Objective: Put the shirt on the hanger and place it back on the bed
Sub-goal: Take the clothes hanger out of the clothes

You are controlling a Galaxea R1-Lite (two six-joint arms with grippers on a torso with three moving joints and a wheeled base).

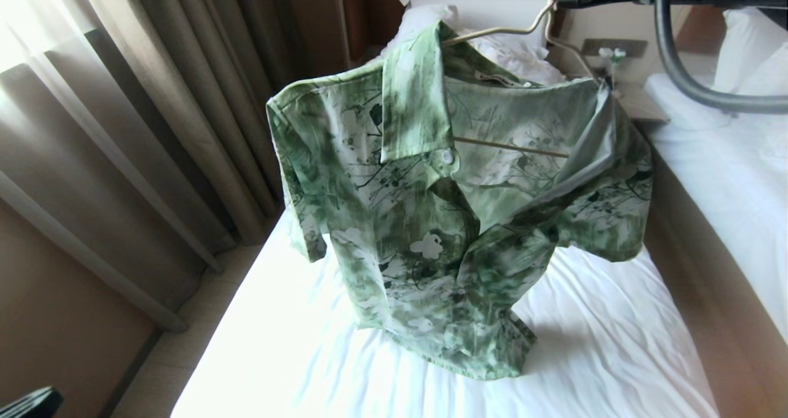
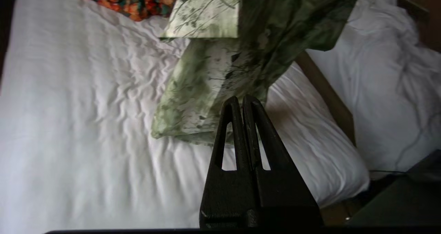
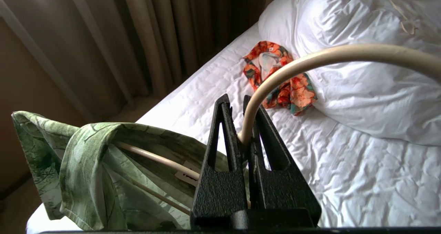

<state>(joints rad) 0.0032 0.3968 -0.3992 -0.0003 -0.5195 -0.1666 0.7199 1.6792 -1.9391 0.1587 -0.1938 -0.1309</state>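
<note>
The shirt (image 1: 455, 221) hangs on the hanger (image 1: 523, 30) above the bed (image 1: 615, 344), its hem resting crumpled on the sheet. The right gripper (image 3: 241, 130), above the shirt, pinches the hanger just below its hook. The left gripper (image 2: 243, 103), pressed together and holding nothing, moves well clear of the shirt, off at the near left. An orange garment (image 3: 279, 75) lies beyond the shirt, against the pillow (image 3: 361, 72).

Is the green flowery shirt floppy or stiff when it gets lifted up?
Probably floppy: the shirt sags from the hanger and its hem crumples on the bed. Likely light, since that thin hanger carries it. It may swing easily.
</note>
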